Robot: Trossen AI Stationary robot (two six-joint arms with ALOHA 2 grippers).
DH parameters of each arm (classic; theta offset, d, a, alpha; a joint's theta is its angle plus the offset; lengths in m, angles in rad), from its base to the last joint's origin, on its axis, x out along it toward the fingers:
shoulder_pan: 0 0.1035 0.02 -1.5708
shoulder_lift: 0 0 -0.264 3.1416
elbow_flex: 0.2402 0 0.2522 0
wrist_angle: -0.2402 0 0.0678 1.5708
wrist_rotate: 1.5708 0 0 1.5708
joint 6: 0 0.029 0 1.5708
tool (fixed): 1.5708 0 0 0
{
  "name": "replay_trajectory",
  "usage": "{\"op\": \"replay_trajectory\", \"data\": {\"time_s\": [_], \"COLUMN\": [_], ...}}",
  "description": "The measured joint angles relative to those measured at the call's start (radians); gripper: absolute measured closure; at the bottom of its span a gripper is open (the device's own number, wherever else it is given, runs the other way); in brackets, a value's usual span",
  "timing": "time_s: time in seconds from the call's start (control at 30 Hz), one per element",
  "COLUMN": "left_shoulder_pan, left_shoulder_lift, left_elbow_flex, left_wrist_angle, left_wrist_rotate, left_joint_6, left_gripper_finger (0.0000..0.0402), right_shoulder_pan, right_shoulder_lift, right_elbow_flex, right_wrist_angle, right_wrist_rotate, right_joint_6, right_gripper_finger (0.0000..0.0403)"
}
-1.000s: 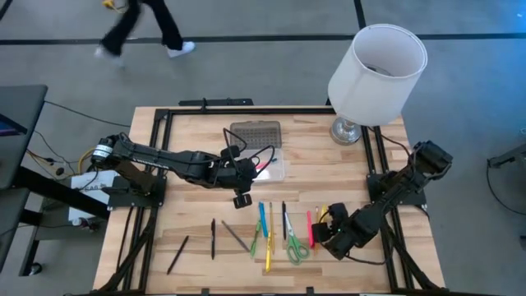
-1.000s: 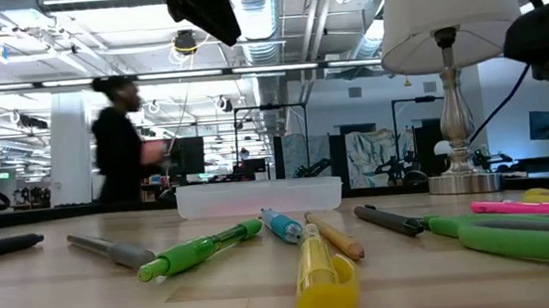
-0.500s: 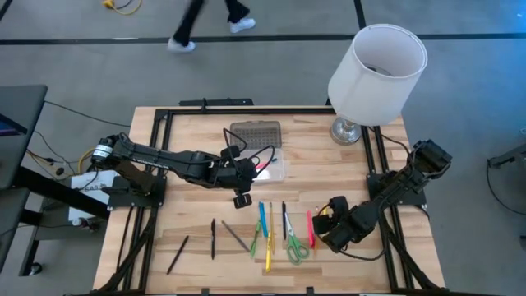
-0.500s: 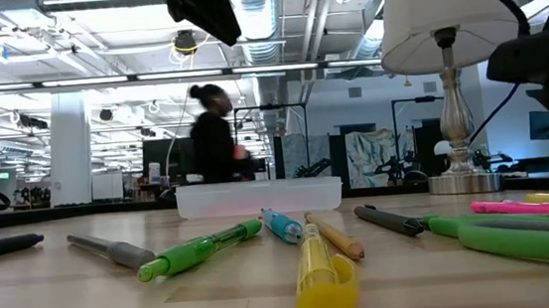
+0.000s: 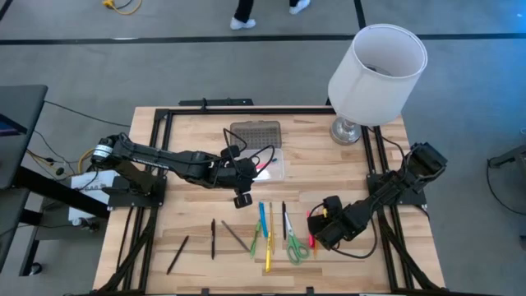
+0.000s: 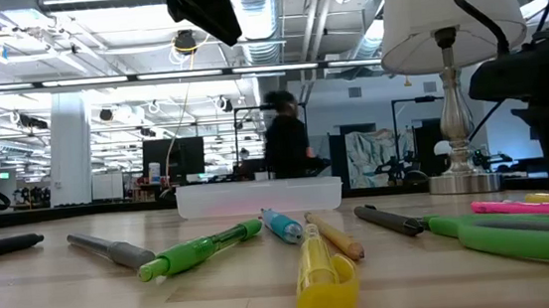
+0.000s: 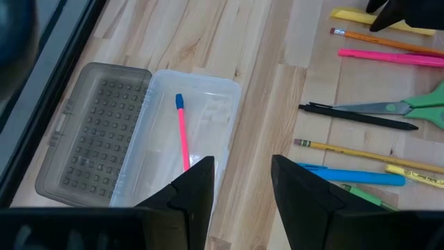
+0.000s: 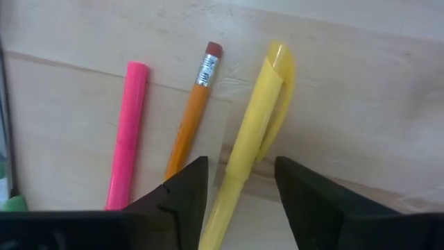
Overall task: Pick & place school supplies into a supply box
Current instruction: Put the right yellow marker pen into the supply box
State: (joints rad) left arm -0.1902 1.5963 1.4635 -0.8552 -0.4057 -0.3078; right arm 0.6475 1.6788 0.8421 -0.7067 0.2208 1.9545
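The supply box lies open, its clear base (image 5: pixel 269 164) beside its grey dotted lid (image 5: pixel 255 133); a pink pen with a blue tip (image 7: pixel 183 136) lies inside the base. My left gripper (image 7: pixel 243 184) hangs open above the base's near edge (image 5: pixel 242 187). The other school supplies lie in a row nearer the near edge: blue pen (image 5: pixel 263 220), green-handled scissors (image 5: pixel 297 246), pink marker (image 8: pixel 125 139), orange pencil (image 8: pixel 190 122) and yellow pen (image 8: pixel 248 142). My right gripper (image 8: pixel 239 186) is open and low over the yellow pen (image 5: pixel 323 224), one finger on each side of it.
A white-shaded lamp (image 5: pixel 376 72) stands on the table's far right corner. Black pens (image 5: pixel 177 254) and a grey pen (image 5: pixel 236 236) lie left of the row. In the low view a green pen (image 6: pixel 203 250) and a yellow highlighter (image 6: pixel 322 270) lie close. A person walks beyond the table (image 6: pixel 285 138).
My right gripper has moved toward the table's left, over the yellow pen, pencil and pink marker, and is closing. A person has walked past behind the table.
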Motion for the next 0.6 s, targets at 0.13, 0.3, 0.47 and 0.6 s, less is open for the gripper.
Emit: {"op": "replay_trajectory", "data": {"time_s": [0.13, 0.3, 0.47, 0.6], "left_shoulder_pan": [0.000, 0.000, 0.000, 0.000], "left_shoulder_lift": [0.000, 0.000, 0.000, 0.000], "left_elbow_flex": [0.000, 0.000, 0.000, 0.000], "left_wrist_angle": [0.000, -0.012, -0.052, -0.087], "left_wrist_rotate": [0.000, 0.000, 0.001, 0.000], "left_joint_6": [0.000, -0.002, -0.030, -0.051], "left_gripper_finger": [0.0262, 0.0262, 0.0262, 0.0262], "right_shoulder_pan": [0.007, 0.007, 0.007, 0.006], "right_shoulder_lift": [0.001, 0.002, 0.002, 0.003], "right_elbow_flex": [-0.001, -0.002, -0.003, -0.003], "right_wrist_angle": [-0.006, -0.021, -0.026, -0.027], "right_wrist_rotate": [-0.009, -0.036, -0.044, -0.047], "right_joint_6": [-0.039, -0.107, -0.180, -0.233], "right_gripper_finger": [0.0266, 0.0316, 0.0361, 0.0390]}}
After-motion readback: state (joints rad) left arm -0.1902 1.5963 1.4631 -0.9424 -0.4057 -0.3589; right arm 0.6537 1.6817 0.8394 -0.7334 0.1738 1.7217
